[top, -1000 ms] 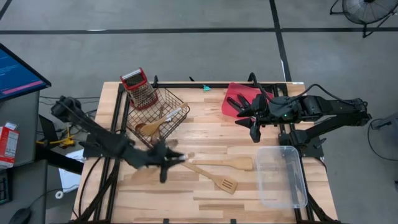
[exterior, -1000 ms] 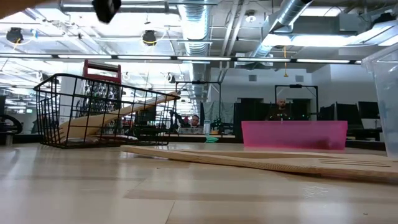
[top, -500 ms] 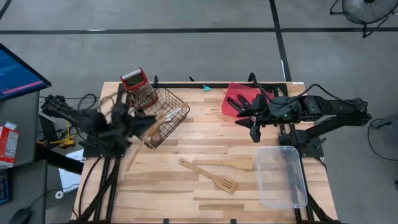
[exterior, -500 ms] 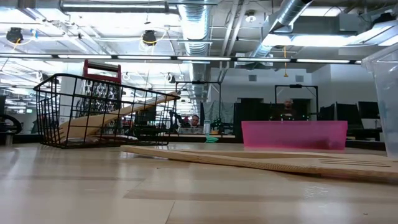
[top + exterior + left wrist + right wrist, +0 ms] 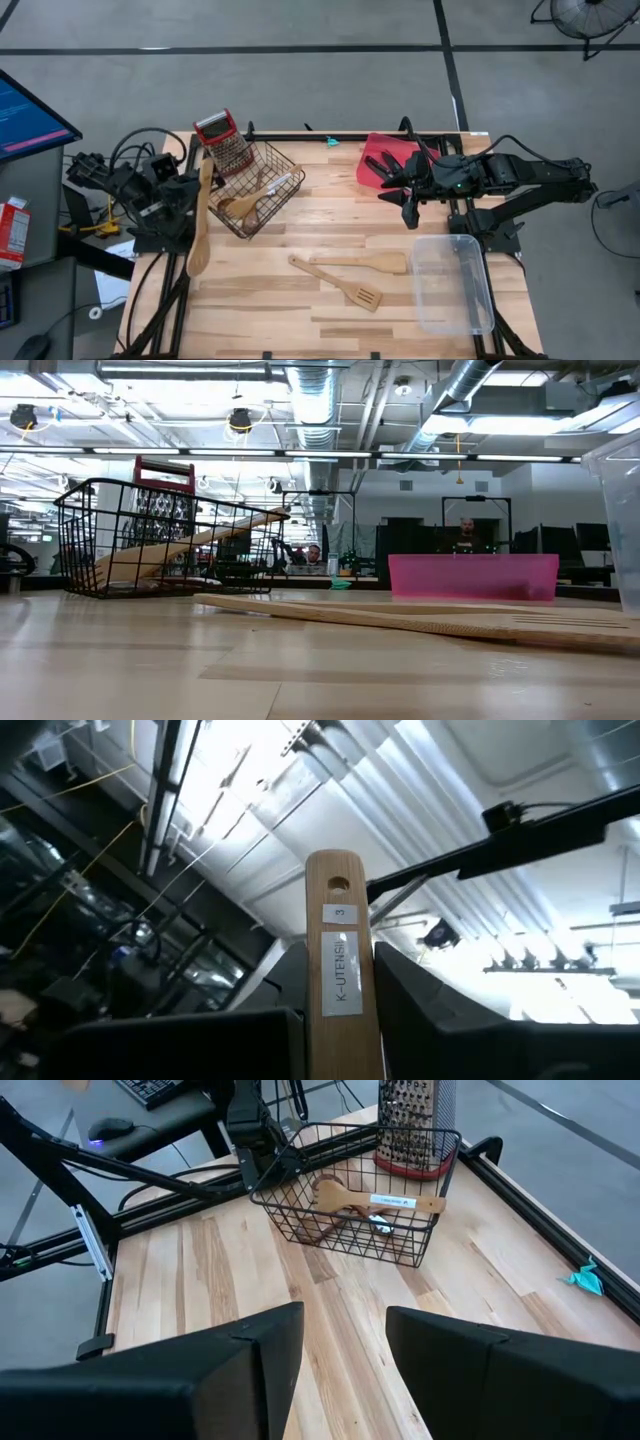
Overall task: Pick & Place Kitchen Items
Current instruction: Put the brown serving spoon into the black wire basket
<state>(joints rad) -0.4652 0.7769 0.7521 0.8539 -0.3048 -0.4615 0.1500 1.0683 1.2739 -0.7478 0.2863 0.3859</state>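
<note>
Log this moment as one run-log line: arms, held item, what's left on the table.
left gripper: shut on wooden spoon, beside wire basket | right gripper: idle, jaws open, near red tray | two wooden spatulas on table

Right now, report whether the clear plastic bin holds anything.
Empty, as far as shown. In the high view the clear plastic bin shows only table wood through its bottom; the two wooden spatulas lie beside it on the table.

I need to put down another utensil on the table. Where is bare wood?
Free: the front left of the table, ahead of the wire basket; also the strip between basket and red tray. Crowded: the middle front, where two wooden spatulas lie beside the clear bin.
</note>
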